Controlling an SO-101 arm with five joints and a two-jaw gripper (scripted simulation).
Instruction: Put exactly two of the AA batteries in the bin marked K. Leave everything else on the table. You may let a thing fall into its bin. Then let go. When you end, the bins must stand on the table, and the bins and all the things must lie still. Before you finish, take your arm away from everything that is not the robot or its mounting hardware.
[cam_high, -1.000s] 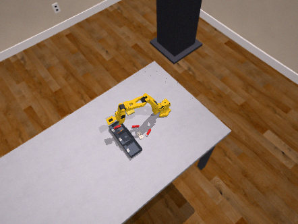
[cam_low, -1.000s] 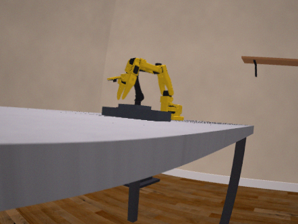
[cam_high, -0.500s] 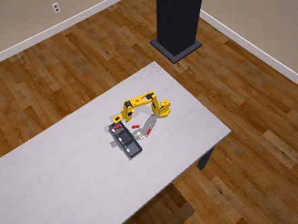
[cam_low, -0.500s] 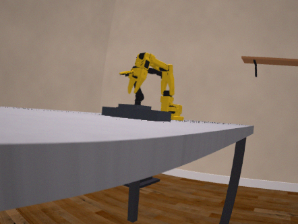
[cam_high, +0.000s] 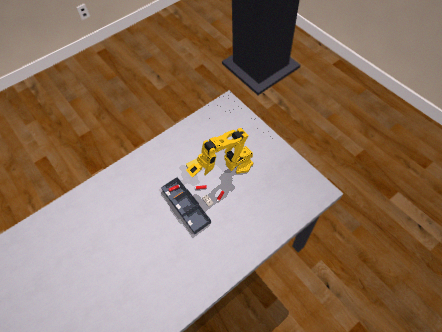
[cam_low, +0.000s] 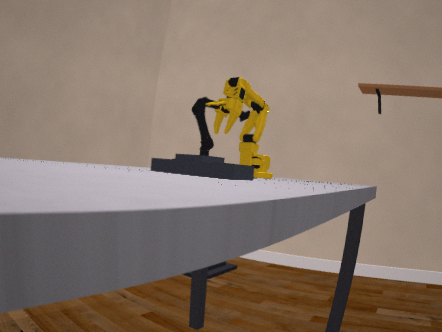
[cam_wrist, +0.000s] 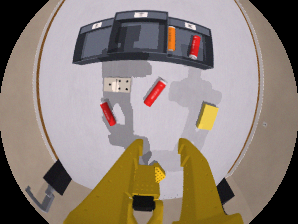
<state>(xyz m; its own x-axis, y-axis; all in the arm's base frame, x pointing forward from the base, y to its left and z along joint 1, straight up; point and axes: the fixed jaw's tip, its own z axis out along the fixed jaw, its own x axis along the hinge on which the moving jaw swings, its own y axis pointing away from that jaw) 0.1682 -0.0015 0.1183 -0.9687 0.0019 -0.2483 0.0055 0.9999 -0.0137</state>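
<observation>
A dark row of three bins (cam_high: 185, 205) lies on the table; it also shows in the wrist view (cam_wrist: 144, 35). The right-hand compartment in the wrist view holds a red battery (cam_wrist: 194, 46) and an orange cylinder (cam_wrist: 172, 39) side by side. Two more red batteries (cam_wrist: 154, 94) (cam_wrist: 108, 113) lie on the table between the bins and me; in the top view they show as the nearer battery (cam_high: 200, 187) and the farther one (cam_high: 219, 195). My gripper (cam_wrist: 161, 151) hangs above the table, back from the bins, slightly open and empty. It also shows in the top view (cam_high: 192, 169).
A small beige block (cam_wrist: 119, 86) lies near the bins. A yellow block (cam_wrist: 208, 116) lies to the right on the table. The arm's base (cam_high: 243, 162) stands behind the batteries. The exterior view shows the bin row (cam_low: 202, 166) edge-on.
</observation>
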